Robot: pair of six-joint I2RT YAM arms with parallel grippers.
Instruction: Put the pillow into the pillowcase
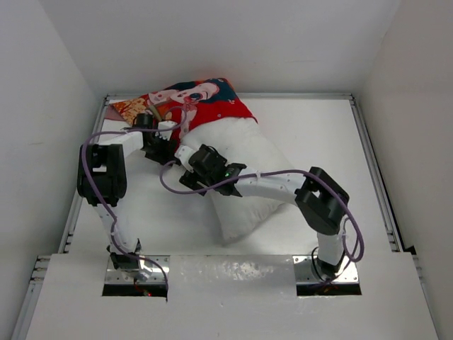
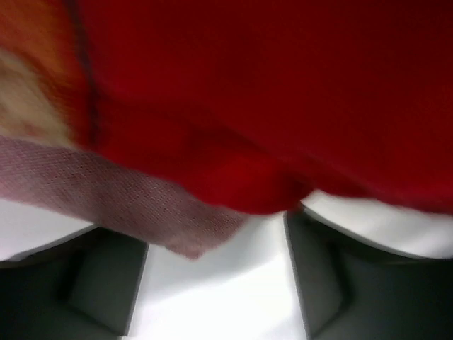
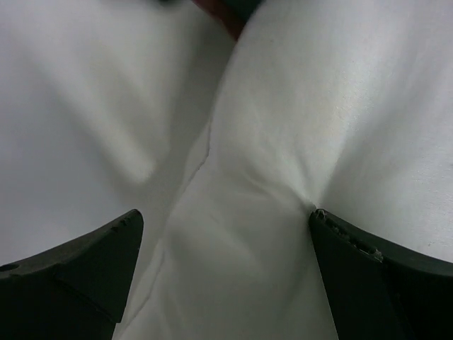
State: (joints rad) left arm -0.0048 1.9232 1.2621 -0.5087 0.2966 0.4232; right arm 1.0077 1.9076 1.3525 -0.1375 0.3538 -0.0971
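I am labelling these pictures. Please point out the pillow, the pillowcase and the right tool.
pillow (image 1: pixel 255 145): top view, its bare white upper part.
pillowcase (image 1: pixel 225 110): top view, its red area.
right tool (image 3: pixel 226 212): right wrist view, midway between its fingertips.

- 1 pillow (image 1: pixel 248 177), betw. fingers of right gripper (image 3: pixel 223 283)
- 1 pillowcase (image 1: pixel 202 99), just ahead of left gripper (image 2: pixel 216 283)
- 2 grippers total
- 2 arms: left arm (image 1: pixel 106 166), right arm (image 1: pixel 279 185)
- 1 table (image 1: pixel 318 127), under both
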